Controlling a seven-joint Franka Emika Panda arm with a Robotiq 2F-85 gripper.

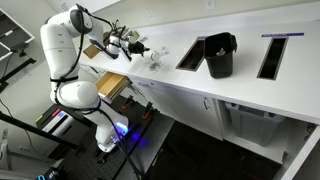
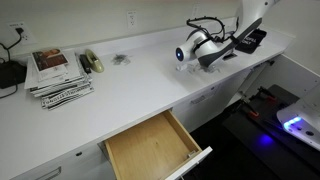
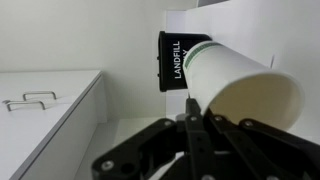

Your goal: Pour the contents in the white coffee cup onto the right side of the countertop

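My gripper (image 3: 192, 103) is shut on the white coffee cup (image 3: 245, 85), which has a green band and lies tipped on its side with its mouth toward the camera. The part of its inside that shows looks bare. In an exterior view the gripper (image 1: 138, 46) holds the cup (image 1: 153, 57) low over the white countertop (image 1: 250, 92), near the counter's end by the robot. A small patch of tiny bits (image 2: 120, 60) lies on the countertop (image 2: 150, 90), well away from the gripper (image 2: 185, 54). I cannot tell whether these bits are the contents.
A black bin (image 1: 220, 55) labelled LANDFILL (image 3: 172, 65) stands between two dark slot openings (image 1: 190, 56) (image 1: 275, 55). A tan wooden drawer (image 2: 155, 145) hangs open below the counter. A stack of magazines (image 2: 60, 75) lies at the far end.
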